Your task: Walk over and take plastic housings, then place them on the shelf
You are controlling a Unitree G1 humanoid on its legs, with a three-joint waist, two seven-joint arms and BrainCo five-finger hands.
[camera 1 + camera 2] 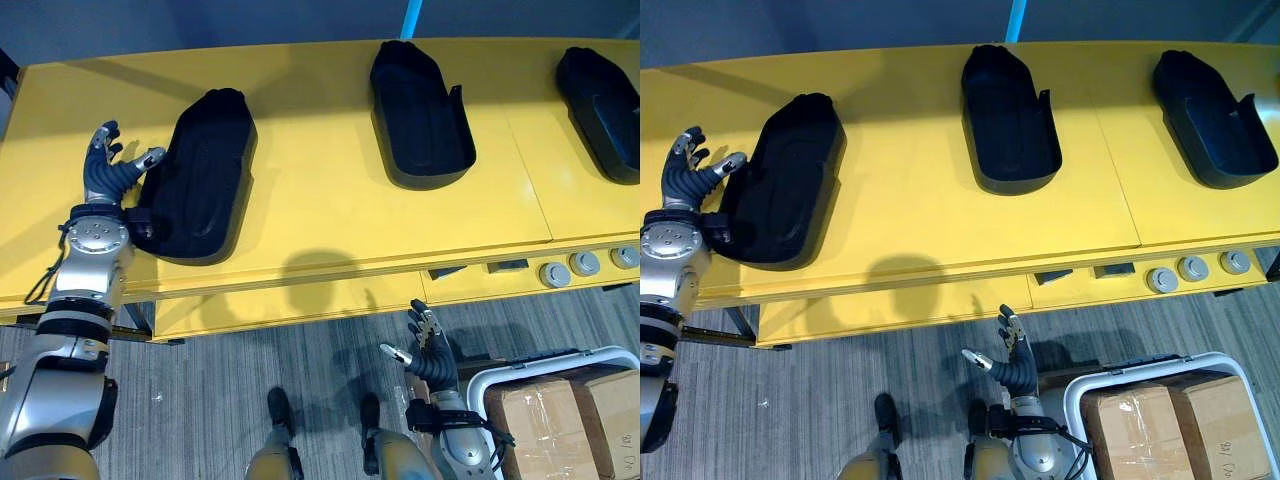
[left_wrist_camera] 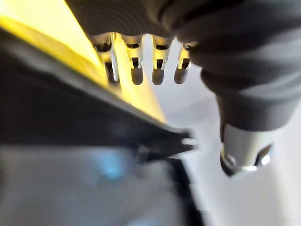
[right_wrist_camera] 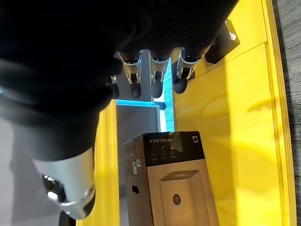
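The leftmost black plastic housing (image 1: 205, 170) lies on the yellow desk (image 1: 320, 200), long axis pointing away from the robot, narrower end far, left robot hand (image 1: 108, 165) spread beside its rim, right robot hand (image 1: 428, 350) hanging loosely open below.

You get no legible text: the tall brown cardboard carton (image 3: 171, 193) bears a dark label (image 3: 171, 147), its print probably too small.
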